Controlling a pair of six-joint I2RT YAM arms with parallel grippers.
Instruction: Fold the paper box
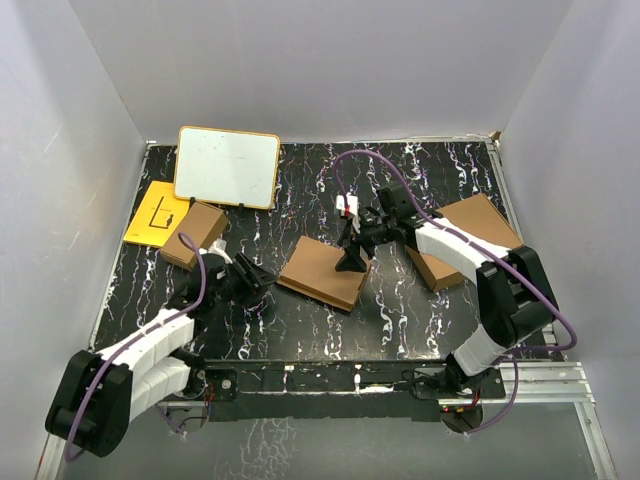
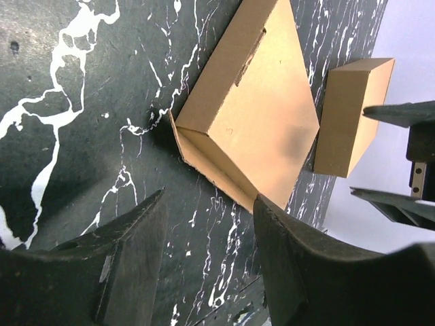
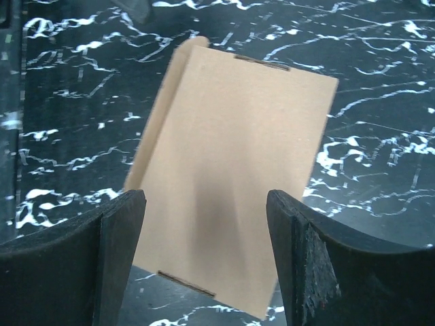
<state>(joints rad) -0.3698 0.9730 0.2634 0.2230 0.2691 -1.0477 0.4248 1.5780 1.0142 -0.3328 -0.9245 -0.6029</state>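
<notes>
The paper box lies flat in the middle of the table, its lid down but a flap along one side still sticking out, thin brown cardboard with slots along its lid edges. In the left wrist view, the paper box is ahead of my left gripper, which is open with only table between its fingers. From above, the left gripper sits just left of the box, apart from it. My right gripper hovers over the box's right part. In its wrist view the right gripper is open above the box lid, holding nothing.
A larger brown box rests at the right under the right arm, also visible as the smaller box from the left wrist. A small chunky brown box, a yellow sheet and a whiteboard are at the back left.
</notes>
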